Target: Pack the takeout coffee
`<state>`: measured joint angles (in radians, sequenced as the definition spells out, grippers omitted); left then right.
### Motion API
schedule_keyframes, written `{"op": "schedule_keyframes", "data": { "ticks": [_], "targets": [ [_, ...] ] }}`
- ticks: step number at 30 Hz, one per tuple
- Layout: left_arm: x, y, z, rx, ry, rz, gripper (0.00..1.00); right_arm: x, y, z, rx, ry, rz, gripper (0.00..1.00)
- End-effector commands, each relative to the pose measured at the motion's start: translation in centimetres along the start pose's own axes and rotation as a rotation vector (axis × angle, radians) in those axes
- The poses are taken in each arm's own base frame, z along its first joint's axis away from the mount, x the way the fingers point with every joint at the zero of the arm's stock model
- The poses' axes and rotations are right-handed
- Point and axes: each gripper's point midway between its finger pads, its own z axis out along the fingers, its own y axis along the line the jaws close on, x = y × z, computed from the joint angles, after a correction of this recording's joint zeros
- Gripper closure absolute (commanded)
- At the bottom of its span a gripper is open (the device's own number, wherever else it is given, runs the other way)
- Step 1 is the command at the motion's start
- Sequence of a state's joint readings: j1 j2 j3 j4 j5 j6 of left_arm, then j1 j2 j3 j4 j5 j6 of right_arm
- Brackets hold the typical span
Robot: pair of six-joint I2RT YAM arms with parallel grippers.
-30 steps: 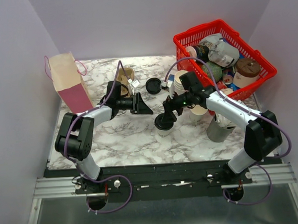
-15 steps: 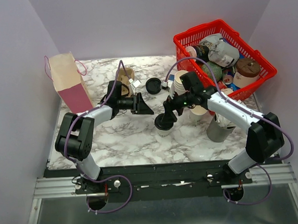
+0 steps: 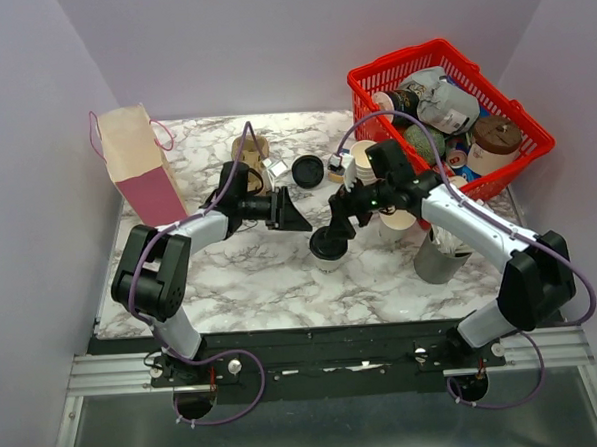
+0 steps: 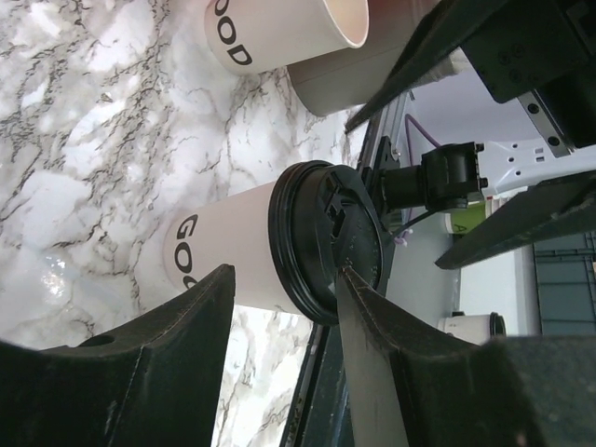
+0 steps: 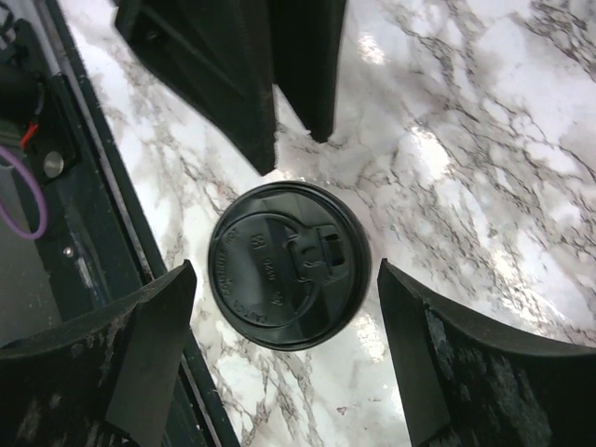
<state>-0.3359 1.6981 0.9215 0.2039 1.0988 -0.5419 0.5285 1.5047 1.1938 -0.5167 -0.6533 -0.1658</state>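
The takeout coffee, a white paper cup with a black lid, stands on the marble table near the middle. It also shows in the left wrist view, and its lid shows in the right wrist view. My right gripper hangs just above the lid, open, with a finger on each side of it and a gap between. My left gripper is open and level with the cup, pointing at it from the left; its fingertips are close to the cup's side and lid.
A pink and tan paper bag stands at the back left. A red basket of cups and cans is at the back right. A loose black lid, a stack of cups, an unlidded white cup and a grey container surround the right arm.
My left gripper has edged a little right, toward the cup. My right gripper has shifted slightly above the lid. The cup has not moved.
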Motion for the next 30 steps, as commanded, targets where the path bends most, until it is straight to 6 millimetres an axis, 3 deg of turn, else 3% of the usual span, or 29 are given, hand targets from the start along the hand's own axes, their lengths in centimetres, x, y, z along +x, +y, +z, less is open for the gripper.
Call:
{"op": "schedule_keyframes", "data": {
  "ticks": [1,9,18,30],
  "targets": [
    [-0.6,-1.4,1.0,0.027,0.003,0.06,0.44,-0.3,-2.4,0.0,0.115,0.008,0.046,0.12],
    [0.1,-1.1,1.4,0.014,0.042,0.068,0.44,1.1,-4.3,0.8,0.144,0.051,0.065,0.13],
    [1.6,-0.7,1.6,0.003,0.099,0.063,0.44,2.2,-2.3,1.0,0.034,0.066,0.064,0.14],
    [2.8,-0.6,1.6,-0.006,0.12,0.066,0.45,4.5,-1.2,0.9,-0.016,0.095,0.052,0.16]
  ]
}}
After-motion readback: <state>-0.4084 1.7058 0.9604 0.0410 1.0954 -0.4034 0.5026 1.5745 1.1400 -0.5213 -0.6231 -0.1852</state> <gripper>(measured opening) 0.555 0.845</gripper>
